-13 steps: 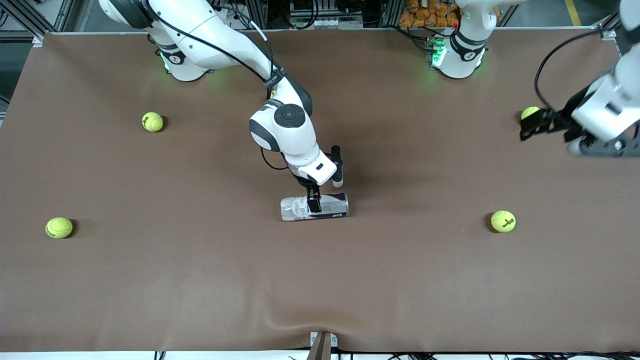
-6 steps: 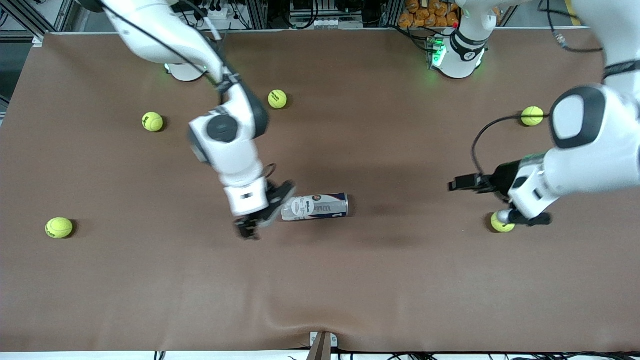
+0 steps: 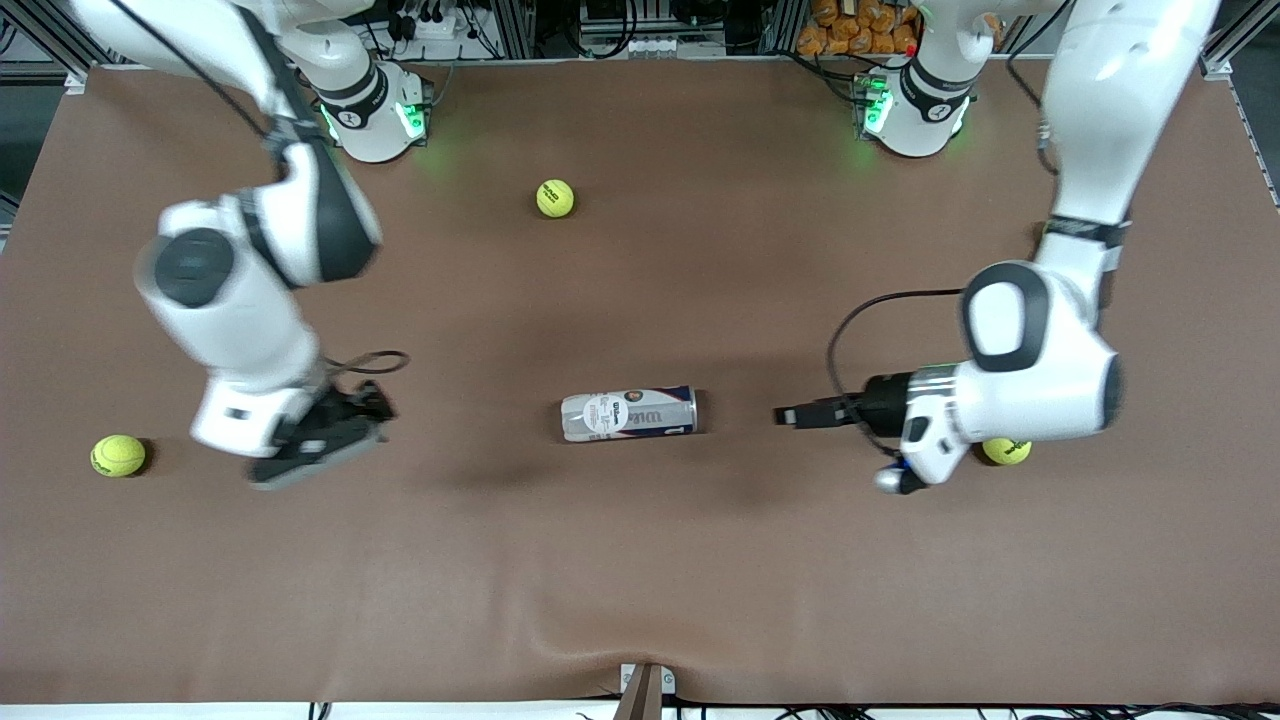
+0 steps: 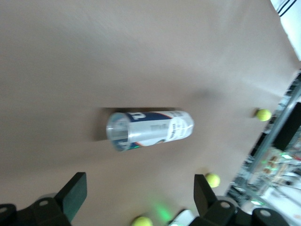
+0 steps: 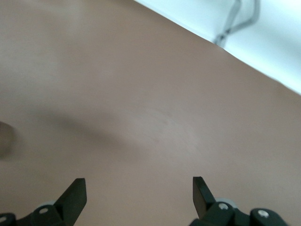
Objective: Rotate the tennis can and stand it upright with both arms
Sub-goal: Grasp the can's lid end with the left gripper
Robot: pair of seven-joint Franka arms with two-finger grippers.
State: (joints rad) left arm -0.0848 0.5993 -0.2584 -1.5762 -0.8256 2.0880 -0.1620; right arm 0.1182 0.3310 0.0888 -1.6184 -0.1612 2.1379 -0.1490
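Note:
The tennis can (image 3: pixel 628 413) lies on its side in the middle of the brown table, a clear tube with a white and navy label. My left gripper (image 3: pixel 797 415) hovers high off the can's end toward the left arm's end of the table, open and apart from it. In the left wrist view the can (image 4: pixel 149 129) shows side-on ahead of the open left gripper (image 4: pixel 139 190). My right gripper (image 3: pixel 335 430) hangs open over bare table toward the right arm's end, well away from the can. The right wrist view has only tabletop between the spread fingers of the right gripper (image 5: pixel 138 188).
Yellow-green tennis balls lie scattered: one (image 3: pixel 555 197) farther from the front camera than the can, one (image 3: pixel 118 455) at the right arm's end, one (image 3: pixel 1005 450) half hidden under the left arm. The table's front edge (image 3: pixel 640 695) is lower down.
The right gripper left the can and swung away toward the right arm's end. The left arm came in from its end toward the can. The can lies where it was.

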